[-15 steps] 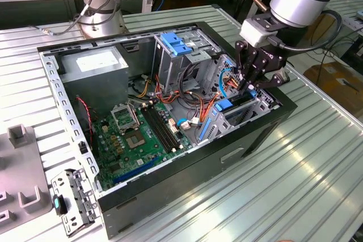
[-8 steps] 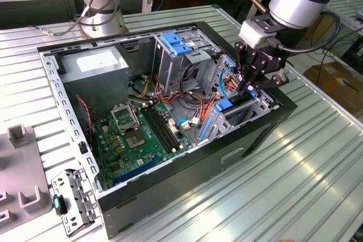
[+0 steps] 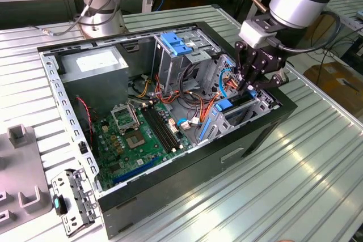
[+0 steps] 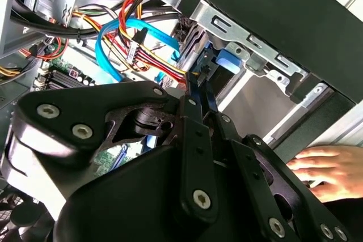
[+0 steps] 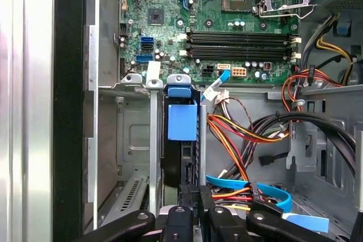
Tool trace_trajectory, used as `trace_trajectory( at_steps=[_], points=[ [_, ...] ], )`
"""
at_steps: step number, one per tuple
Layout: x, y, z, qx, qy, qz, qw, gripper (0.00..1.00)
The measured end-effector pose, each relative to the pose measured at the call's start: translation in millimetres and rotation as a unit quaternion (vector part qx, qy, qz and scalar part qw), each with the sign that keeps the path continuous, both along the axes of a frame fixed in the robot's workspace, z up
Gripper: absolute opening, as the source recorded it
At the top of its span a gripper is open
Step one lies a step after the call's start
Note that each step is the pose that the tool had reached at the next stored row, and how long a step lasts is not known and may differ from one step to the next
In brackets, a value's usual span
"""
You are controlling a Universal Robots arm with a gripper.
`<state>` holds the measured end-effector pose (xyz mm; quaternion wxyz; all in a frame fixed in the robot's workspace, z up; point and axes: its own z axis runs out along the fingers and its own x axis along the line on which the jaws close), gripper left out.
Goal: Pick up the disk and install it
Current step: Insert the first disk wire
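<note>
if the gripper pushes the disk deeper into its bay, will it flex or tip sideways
The disk probably won't flex: its dark body looks rigid. It stands on edge between metal bay walls, which likely prevent tipping. The gripper sits at its rear edge, so it should slide straight.

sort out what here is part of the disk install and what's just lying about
Job:
disk, on edge in the drive bay
gripper, at the disk's end

Lying about:
power supply
motherboard
tall cage with blue latch
grey blocks and loose bracket on the table
a hand by the case
</note>
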<state>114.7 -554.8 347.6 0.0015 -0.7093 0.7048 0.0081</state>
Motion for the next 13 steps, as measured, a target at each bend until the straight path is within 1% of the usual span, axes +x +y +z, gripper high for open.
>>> trace_trajectory(
  at_steps=[4,13],
  points=[
    [0.0,-0.4,0.2,0.0000,0.0000,-0.001,1.00000,0.17],
    [0.0,-0.9,-3.7,-0.0002,0.0000,-0.006,0.99998,0.17]
  ],
)
